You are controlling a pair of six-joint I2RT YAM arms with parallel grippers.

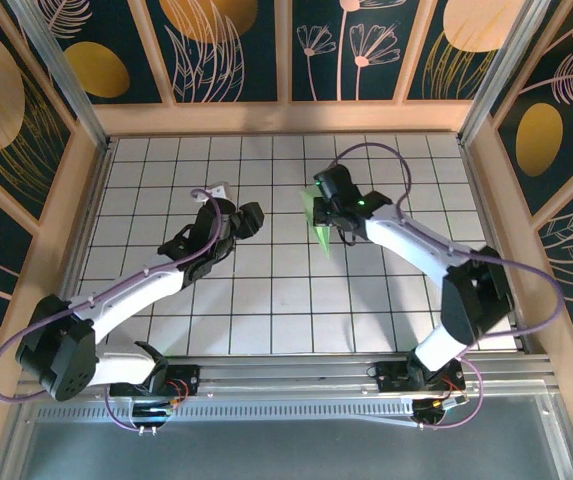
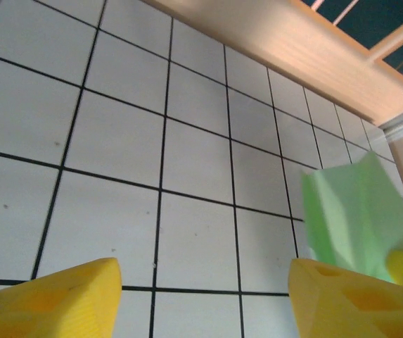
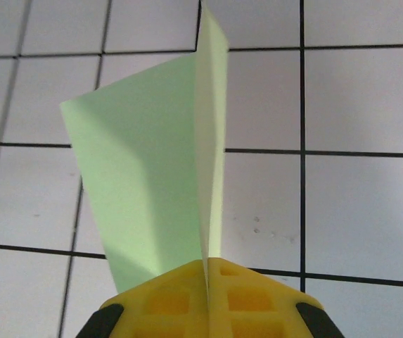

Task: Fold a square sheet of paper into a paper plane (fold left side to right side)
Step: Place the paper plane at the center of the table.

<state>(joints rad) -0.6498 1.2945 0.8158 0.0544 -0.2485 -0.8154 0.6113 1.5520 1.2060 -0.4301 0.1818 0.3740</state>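
Right of table centre, top view: right gripper has the green paper pinched. Paper reads as a narrow wedge, standing on edge rather than lying flat, tapering toward the arms' side

Right wrist view:
- yellow fingers pressed tight together, with the paper clamped in the seam between them
- sheet is folded: broad, deeper-green panel on the left and a slim, paler panel on the right, meeting at a sharp crease that runs straight away from the fingers
- white tiled table behind it; cannot tell whether the far end of the paper touches the tiles

Left gripper sits near the paper on its left side, apart from it, a strip of tile showing between the two in the top view

Left wrist view:
- its yellow fingers are spread wide, bare tile between them, nothing grasped
- paper stands at the right, just above the right-hand finger; a creased face is turned toward the camera
- wooden rim of the table runs across the top

Purple cable loops over the right arm
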